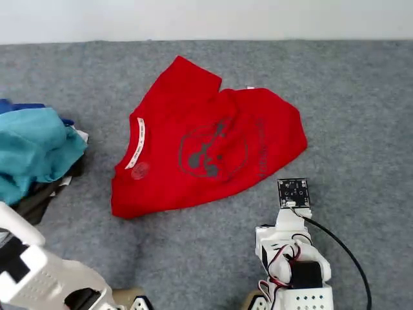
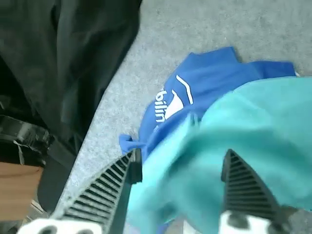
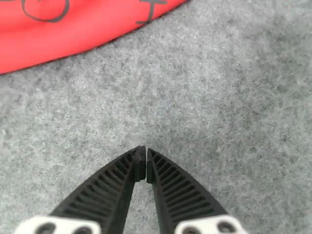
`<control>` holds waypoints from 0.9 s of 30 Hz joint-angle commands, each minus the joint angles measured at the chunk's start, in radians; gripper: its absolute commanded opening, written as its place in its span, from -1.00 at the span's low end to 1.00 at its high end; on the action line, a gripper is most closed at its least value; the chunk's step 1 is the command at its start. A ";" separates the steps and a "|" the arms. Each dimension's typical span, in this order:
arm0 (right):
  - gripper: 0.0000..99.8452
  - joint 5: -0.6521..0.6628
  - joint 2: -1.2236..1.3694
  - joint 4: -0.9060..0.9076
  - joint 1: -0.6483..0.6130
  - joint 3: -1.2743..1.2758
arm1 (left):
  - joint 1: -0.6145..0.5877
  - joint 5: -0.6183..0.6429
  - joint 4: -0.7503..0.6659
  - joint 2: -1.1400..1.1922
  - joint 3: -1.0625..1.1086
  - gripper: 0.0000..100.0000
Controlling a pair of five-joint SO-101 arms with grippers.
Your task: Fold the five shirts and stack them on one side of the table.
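A red shirt (image 1: 206, 148) with a dark print lies loosely spread in the middle of the grey table. At the table's left edge is a pile with a teal shirt (image 1: 32, 152) on top, a blue shirt (image 1: 19, 106) behind it and dark cloth (image 1: 39, 197) under it. My left gripper (image 2: 183, 163) is open just over the teal shirt (image 2: 243, 126), its fingers (image 2: 122, 180) wide apart with teal cloth bulging between them; the blue shirt (image 2: 195, 87) lies just beyond. My right gripper (image 3: 146, 158) is shut over bare felt, a short way from the red shirt's hem (image 3: 73, 29).
The grey felt table (image 1: 361, 116) has open room to the right of the red shirt and along the front. Black fabric (image 2: 63, 58) hangs beside the pile at the table's edge. The right arm (image 1: 290, 258) stands at the front; the left arm (image 1: 39, 271) sits at the front left corner.
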 commanded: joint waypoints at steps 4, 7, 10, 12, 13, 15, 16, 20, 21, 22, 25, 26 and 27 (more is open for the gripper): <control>-0.98 -0.005 -0.004 -0.007 -0.002 0.017 | 0.049 -0.015 0.054 -0.132 -0.045 -0.46; -0.98 -0.005 -0.004 -0.007 -0.002 0.017 | 0.127 -0.071 0.166 -0.158 -0.031 -0.46; -0.98 -0.005 -0.004 -0.007 -0.002 0.017 | 0.198 -0.049 0.157 -0.207 0.085 -0.46; -0.98 -0.005 -0.004 -0.007 -0.002 0.017 | 0.264 -0.048 0.157 -0.244 0.202 -0.46; -0.98 -0.005 -0.004 -0.007 -0.002 0.017 | 0.299 -0.051 0.157 -0.259 0.271 -0.46; -0.98 -0.005 -0.004 -0.007 -0.002 0.017 | 0.376 -0.052 0.157 -0.296 0.406 -0.50; -0.98 -0.005 -0.004 -0.007 -0.002 0.017 | 0.414 -0.052 0.153 -0.310 0.470 -0.54; -0.98 -0.005 -0.004 -0.007 -0.002 0.017 | 0.594 -0.052 0.150 -0.341 0.685 -0.81; -0.98 -0.005 -0.004 -0.007 -0.002 0.017 | 0.638 -0.052 0.143 -0.341 0.723 -0.88; -0.98 -0.005 -0.004 -0.007 -0.002 0.017 | 0.683 -0.051 0.127 -0.336 0.760 -0.95; -0.98 -0.005 -0.004 -0.007 -0.002 0.017 | 0.793 -0.049 0.058 -0.322 0.862 -0.97; -0.98 -0.005 -0.004 -0.007 -0.002 0.017 | 0.827 -0.049 0.021 -0.315 0.892 -0.97; -0.98 -0.005 -0.004 -0.007 -0.002 0.017 | 0.859 -0.048 -0.020 -0.304 0.923 -0.97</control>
